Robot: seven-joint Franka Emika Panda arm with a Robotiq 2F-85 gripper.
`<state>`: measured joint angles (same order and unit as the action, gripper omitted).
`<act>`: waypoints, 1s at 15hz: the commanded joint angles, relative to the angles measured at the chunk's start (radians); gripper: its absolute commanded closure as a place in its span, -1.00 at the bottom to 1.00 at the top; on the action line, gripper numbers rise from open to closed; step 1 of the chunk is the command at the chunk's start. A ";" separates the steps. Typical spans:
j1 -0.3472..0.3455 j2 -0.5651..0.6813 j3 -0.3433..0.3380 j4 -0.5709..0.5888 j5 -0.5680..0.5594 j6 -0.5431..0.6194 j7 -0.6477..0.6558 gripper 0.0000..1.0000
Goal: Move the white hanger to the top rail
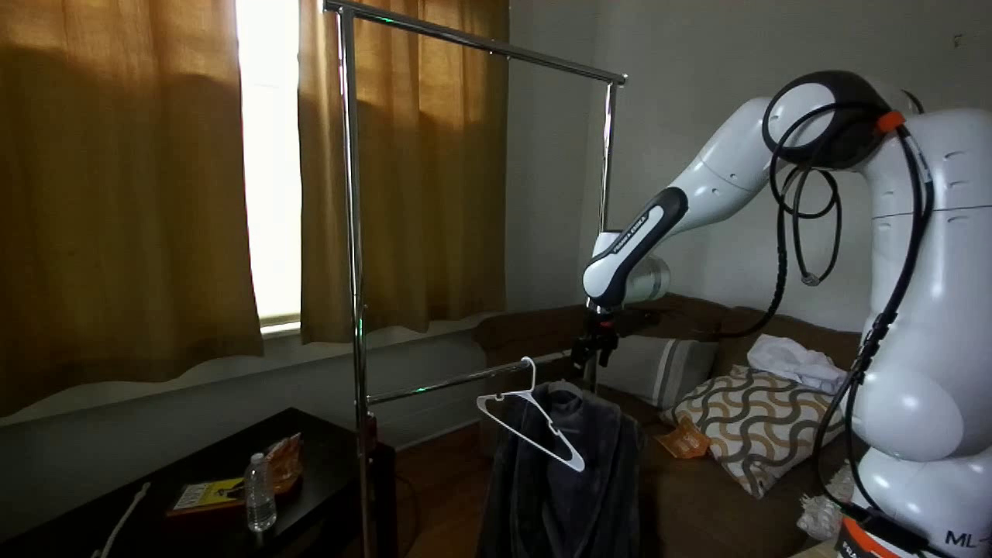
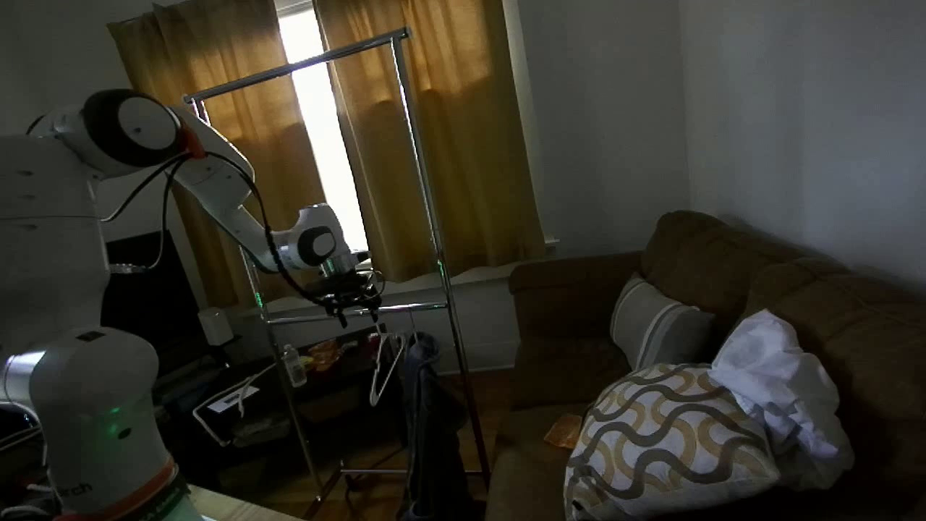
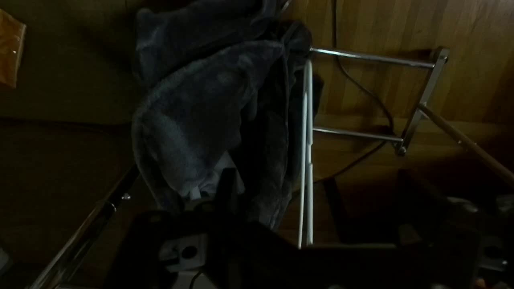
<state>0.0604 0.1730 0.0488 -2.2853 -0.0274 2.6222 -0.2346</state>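
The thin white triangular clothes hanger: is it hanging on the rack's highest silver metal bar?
No, the white hanger hooks over the lower horizontal silver metal bar.

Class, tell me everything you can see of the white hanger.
The white hanger is thin and plastic-looking: a triangular frame with notched shoulders and a curved hook. It carries no garment. Its hook rests over the garment rack's lower bar and the frame hangs beside the dark jacket; whether they touch is unclear. The wrist view shows it nearly edge-on.
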 commanded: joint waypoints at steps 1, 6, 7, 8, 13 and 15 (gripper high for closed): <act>-0.020 0.110 0.021 0.042 0.036 0.138 0.000 -1.00; -0.024 0.125 0.028 0.052 0.008 0.111 0.004 -1.00; -0.025 0.129 0.029 0.058 0.008 0.111 0.004 -1.00; -0.025 0.130 0.029 0.060 0.008 0.111 0.004 -1.00; -0.042 0.234 0.071 0.108 0.062 0.251 0.004 -1.00; -0.040 0.277 0.083 0.128 0.057 0.288 0.018 -1.00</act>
<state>0.0318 0.3675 0.1016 -2.2014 0.0132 2.8536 -0.2311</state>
